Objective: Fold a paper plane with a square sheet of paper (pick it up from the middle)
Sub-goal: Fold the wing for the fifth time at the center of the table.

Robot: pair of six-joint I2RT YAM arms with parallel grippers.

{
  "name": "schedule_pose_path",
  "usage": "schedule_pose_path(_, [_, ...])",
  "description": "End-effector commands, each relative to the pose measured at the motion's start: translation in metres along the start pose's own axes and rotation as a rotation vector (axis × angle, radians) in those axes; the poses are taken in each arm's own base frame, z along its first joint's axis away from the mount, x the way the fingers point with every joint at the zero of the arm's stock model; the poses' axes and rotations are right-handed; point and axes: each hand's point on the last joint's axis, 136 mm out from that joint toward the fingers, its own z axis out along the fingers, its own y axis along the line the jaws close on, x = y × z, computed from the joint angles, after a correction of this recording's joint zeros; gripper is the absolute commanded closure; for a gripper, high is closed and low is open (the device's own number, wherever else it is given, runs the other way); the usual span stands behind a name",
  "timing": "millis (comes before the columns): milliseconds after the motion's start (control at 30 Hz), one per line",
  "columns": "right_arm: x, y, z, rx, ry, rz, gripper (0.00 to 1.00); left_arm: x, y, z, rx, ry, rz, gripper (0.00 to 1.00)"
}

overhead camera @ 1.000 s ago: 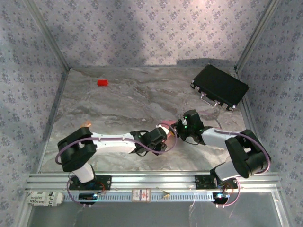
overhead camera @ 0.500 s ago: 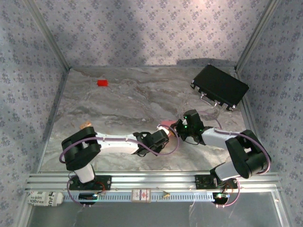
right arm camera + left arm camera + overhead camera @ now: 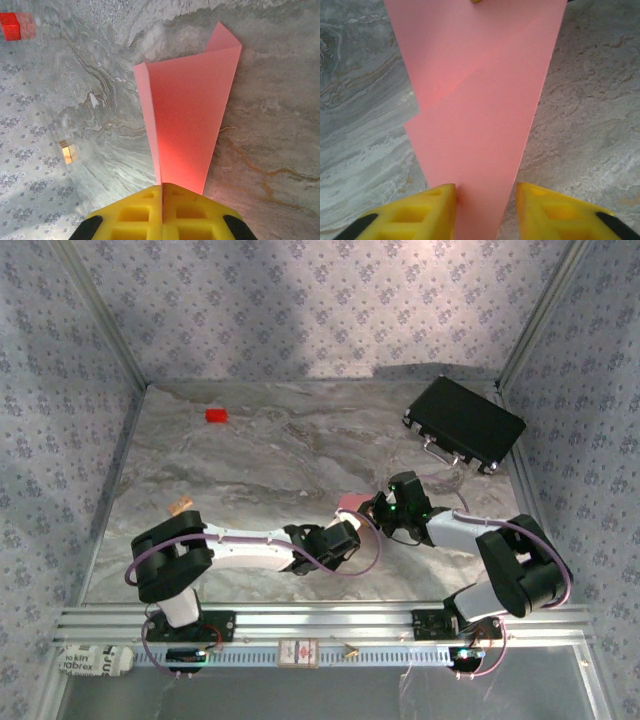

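Observation:
The square sheet of paper (image 3: 190, 115) is a salmon-pink, creased pointed shape held just above the marble table. My right gripper (image 3: 162, 192) is shut on its narrow end, along the centre crease. In the top view a bit of the paper (image 3: 350, 502) shows between the two wrists, near the table's front centre. My left gripper (image 3: 485, 210) straddles the paper (image 3: 480, 100) at its tapering end. Its left finger (image 3: 420, 215) touches the paper's edge, while a small gap separates the right finger (image 3: 555, 210) from it. In the top view my left gripper (image 3: 345, 528) faces my right gripper (image 3: 375, 508).
A small red block (image 3: 216, 415) lies at the back left. A black rectangular case (image 3: 463, 422) sits at the back right. A little tan block (image 3: 181, 505) rests near the left arm's elbow. Patterned walls enclose the table on three sides.
My left gripper's jaws have narrowed round the paper and its arm has shifted slightly toward the near edge. The right arm and the paper have stayed put.

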Motion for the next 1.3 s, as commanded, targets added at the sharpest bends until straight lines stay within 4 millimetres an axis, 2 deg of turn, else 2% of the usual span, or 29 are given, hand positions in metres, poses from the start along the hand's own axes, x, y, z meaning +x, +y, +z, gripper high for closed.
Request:
schedule_pose_path(0, [-0.0012,-0.0037,-0.0036,0.012,-0.012,0.019,0.97,-0.0087,-0.0003,-0.0023,-0.018,-0.016,0.013,0.70])
schedule_pose_path(333, [-0.0014,-0.0036,-0.0043,0.010,-0.012,0.021,0.96,-0.0129,-0.0024,-0.0033,-0.015,-0.026,0.021,0.78])
schedule_pose_path(833, [-0.0016,-0.0039,-0.0054,0.009,-0.014,0.021,0.96,-0.0049,0.0021,0.0012,-0.040,-0.007,0.022,0.84])
schedule_pose_path(1067, [-0.0017,-0.0044,-0.0053,0.013,-0.015,0.023,0.96,-0.0053,0.0021,0.0017,-0.040,-0.007,0.018,0.91])
schedule_pose_path(1267, [-0.0023,-0.0130,-0.0099,0.061,-0.029,0.008,0.88,-0.0061,0.0007,0.0012,-0.032,-0.013,0.002,0.93])
